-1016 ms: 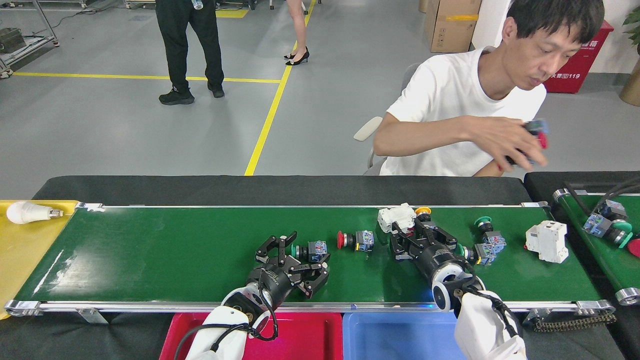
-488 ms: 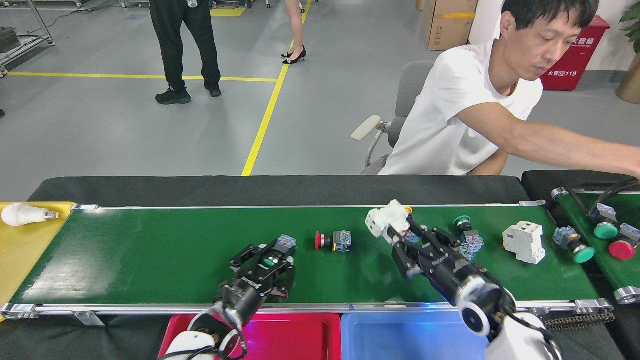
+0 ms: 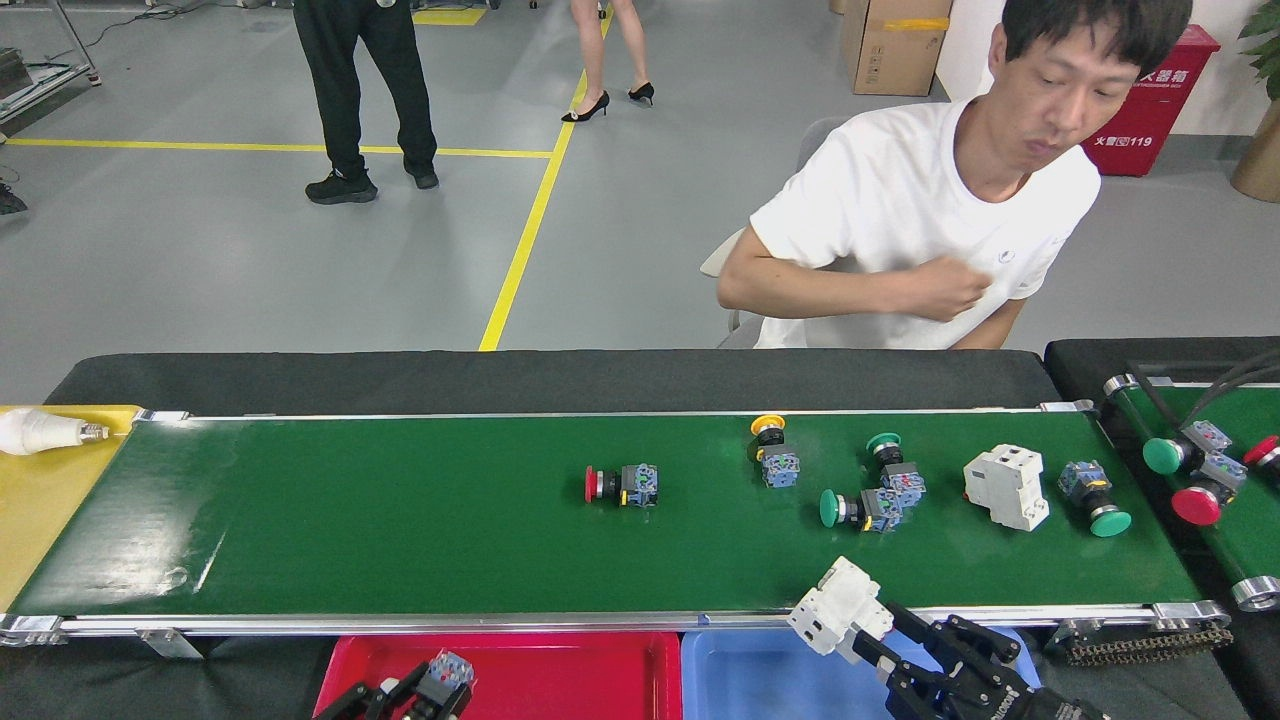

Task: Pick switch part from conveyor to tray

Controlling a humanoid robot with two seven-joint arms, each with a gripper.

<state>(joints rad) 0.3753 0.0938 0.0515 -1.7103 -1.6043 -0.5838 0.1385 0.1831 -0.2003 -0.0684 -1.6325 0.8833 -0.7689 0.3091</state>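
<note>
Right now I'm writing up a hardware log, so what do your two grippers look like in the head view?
Only the far ends show at the bottom edge. My right gripper is matte black, built of angular linked bars with open slots, and faint white lettering marks its body. My left gripper has the same black linkage fingers, mostly cut off by the frame. No white arm shells are in view.

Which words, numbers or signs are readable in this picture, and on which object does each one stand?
"119", after two Chinese characters too small to read: on the red box at top right.
White Chinese characters on the red box's upper edge: only partly legible.
White shirt: chest mark too small to read.
Switch parts, cardboard box: no readable print.
</note>
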